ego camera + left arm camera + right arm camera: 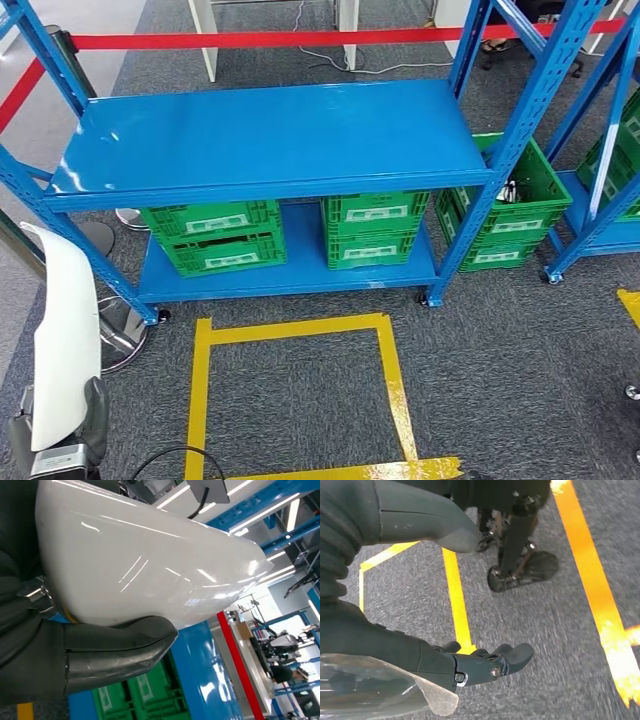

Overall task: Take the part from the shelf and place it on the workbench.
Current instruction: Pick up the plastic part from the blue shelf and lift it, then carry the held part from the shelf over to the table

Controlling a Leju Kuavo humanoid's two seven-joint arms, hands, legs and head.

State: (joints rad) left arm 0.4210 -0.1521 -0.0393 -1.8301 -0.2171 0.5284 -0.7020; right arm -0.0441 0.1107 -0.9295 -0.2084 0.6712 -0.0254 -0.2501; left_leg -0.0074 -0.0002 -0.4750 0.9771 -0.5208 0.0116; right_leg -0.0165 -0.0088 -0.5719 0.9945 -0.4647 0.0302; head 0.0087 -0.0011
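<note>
Ahead, the blue shelf (pixel 264 140) fills my view from ten o'clock across to two o'clock, its top board bare and glossy. Under it, on the lower board, sit green crates (pixel 213 236), with another green crate (pixel 521 205) on the floor at two o'clock, just beside the shelf's post. At six o'clock a square of yellow tape (pixel 389 365) marks the grey carpet. At eight o'clock my left hand (pixel 34 645) holds the part (pixel 64 335), a smooth white curved shell standing upright; my thumb presses along its edge and the shell hides my fingers. My right hand (pixel 433 655) hangs over the carpet, fingers (pixel 501 661) stretched out and apart from the thumb, holding nothing.
</note>
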